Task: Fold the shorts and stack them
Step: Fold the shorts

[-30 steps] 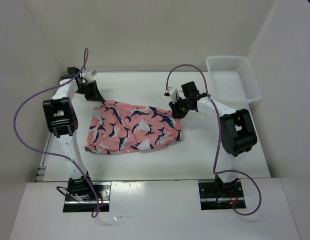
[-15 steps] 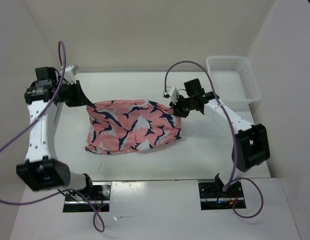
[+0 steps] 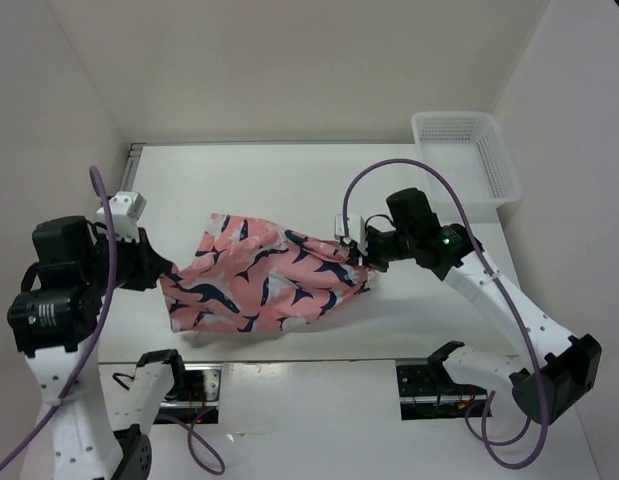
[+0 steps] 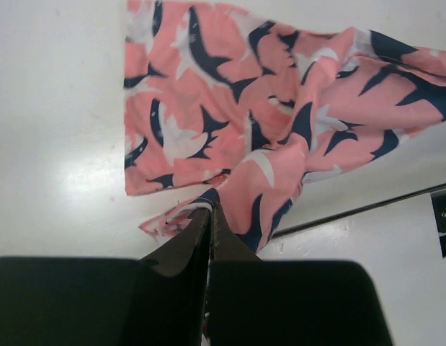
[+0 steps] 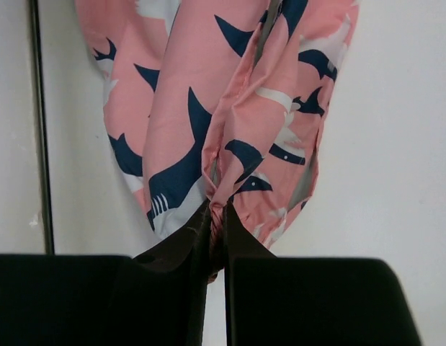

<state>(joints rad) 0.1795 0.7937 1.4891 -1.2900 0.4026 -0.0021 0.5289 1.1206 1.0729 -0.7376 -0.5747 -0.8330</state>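
Note:
The salmon-pink shorts [image 3: 264,280] with navy-and-white whale shapes hang stretched between both grippers above the table's front half, part still trailing on the table. My left gripper [image 3: 164,272] is shut on the shorts' left edge; in the left wrist view [image 4: 210,209] the jaws pinch a hem and the fabric [image 4: 280,122] spreads away. My right gripper [image 3: 361,252] is shut on the right edge; in the right wrist view [image 5: 217,209] a bunched fold sits between the jaws and the shorts [image 5: 230,108] hang below.
A white perforated plastic basket [image 3: 464,160] stands at the table's back right. The table's front edge [image 3: 319,355] lies just below the shorts. Purple cables loop above both arms. White walls enclose the table on three sides.
Both grippers have lifted and pulled the shorts toward the front of the table. The left arm swung up and forward; the right arm reached forward. The far edge now folds over toward the near side.

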